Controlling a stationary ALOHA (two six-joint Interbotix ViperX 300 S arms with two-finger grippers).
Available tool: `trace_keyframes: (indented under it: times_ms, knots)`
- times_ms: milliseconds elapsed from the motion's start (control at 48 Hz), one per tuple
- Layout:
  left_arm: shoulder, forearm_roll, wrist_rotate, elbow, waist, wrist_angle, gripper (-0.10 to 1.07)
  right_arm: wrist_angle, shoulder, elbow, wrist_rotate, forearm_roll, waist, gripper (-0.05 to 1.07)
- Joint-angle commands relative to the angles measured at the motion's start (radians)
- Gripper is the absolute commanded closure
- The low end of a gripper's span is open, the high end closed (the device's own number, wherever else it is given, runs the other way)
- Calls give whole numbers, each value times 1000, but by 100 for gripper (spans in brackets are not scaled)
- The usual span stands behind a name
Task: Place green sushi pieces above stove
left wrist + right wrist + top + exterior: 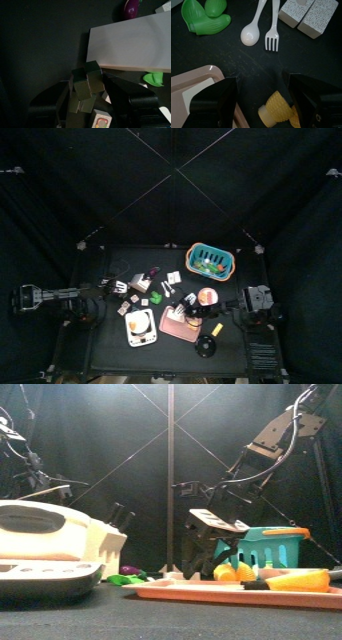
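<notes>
Left wrist view: the left pincer (93, 95) stands wide. Between its jaws sit two dark green blocks (87, 85), seemingly sushi pieces, held by the pads. Just beyond lies a white flat-topped box (127, 45), which half hides a bright green lump (155, 78). The step looks like the carry: next, bringing the blocks towards the stove. The right pincer (264, 102) waits apart, jaws spread over a yellow ridged toy (278, 111).

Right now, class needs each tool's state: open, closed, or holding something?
Left tool: holding the dark green blocks.
Right tool: open, empty, above the yellow corn piece.
</notes>
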Motion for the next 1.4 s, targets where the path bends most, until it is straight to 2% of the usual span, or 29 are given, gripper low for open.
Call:
trace_keyframes:
  times_ms: [0, 229, 417, 625, 938, 1208, 1375]
  knots:
    - [8, 0, 8, -9, -2, -8, 34, 2, -9, -29, 0, -3, -11, 8]
    - [28, -86, 66, -8, -6, -11, 32, 2, 2, -66, -5, -11, -41, 8]
    - [31, -137, 141, -11, -5, -11, 23, 2, -17, -80, -5, -61, -72, 8]
    - [31, -141, 179, -29, -5, -8, 12, 0, -14, -75, -3, -87, -89, 8]
    - [31, -143, 206, -48, -6, -5, 2, 0, -3, -46, -2, -78, -89, 8]
    - [-11, -147, 207, -104, -31, -2, 1, -2, -3, -29, 0, -72, -83, 8]
    - [-25, -169, 207, -106, -44, 18, 2, 0, -3, -31, 0, -72, -81, 8]
